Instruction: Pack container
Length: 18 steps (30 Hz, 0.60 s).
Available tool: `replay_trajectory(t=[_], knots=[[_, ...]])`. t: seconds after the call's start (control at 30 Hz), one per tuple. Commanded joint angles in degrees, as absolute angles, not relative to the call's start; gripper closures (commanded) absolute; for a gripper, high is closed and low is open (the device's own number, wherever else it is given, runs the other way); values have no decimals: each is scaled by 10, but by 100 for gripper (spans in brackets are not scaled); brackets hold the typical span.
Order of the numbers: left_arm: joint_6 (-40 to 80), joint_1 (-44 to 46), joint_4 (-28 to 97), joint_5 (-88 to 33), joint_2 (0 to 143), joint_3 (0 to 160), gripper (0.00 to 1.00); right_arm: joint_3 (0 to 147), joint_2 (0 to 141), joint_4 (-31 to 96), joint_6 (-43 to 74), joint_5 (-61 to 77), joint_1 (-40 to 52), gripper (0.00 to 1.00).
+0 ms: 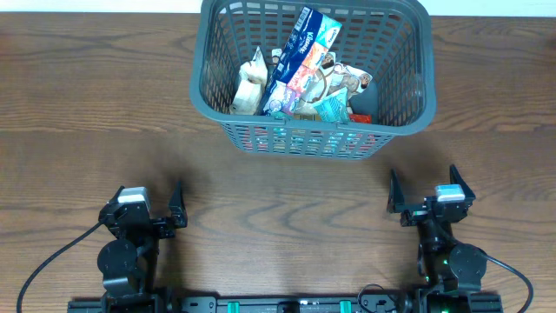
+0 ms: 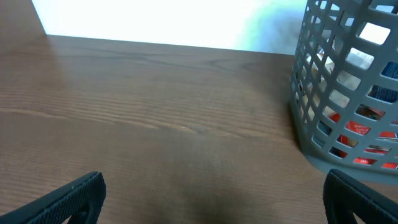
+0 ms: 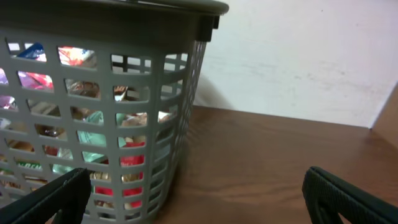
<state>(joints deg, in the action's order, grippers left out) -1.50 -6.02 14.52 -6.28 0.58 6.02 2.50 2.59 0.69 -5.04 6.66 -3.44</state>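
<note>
Two wide-open, empty hands, left hand (image 1: 148, 204) and right hand (image 1: 424, 187), sit near the worktop (image 1: 287, 217) edge; basket (image 1: 304, 139) at far centre holds packets (image 1: 300, 56), only partly full, so avoid nudging it.

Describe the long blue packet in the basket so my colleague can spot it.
Look at the grey lattice basket at the far side of the table. The blue packet runs diagonally through the middle of its contents. It is the longest item there, between a beige packet and a smaller teal packet.
</note>
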Motion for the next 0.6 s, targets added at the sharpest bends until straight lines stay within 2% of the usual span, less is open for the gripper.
replay_trajectory(t=[0.0, 0.13, 0.57], knots=[[-14, -63, 147, -71, 2, 46, 1, 19, 21, 28, -52, 67, -29, 1], [-14, -63, 147, -71, 2, 46, 1, 18, 21, 70, -31, 67, -29, 1], [-14, -63, 147, -71, 2, 46, 1, 18, 21, 70, -56, 62, -29, 1]])
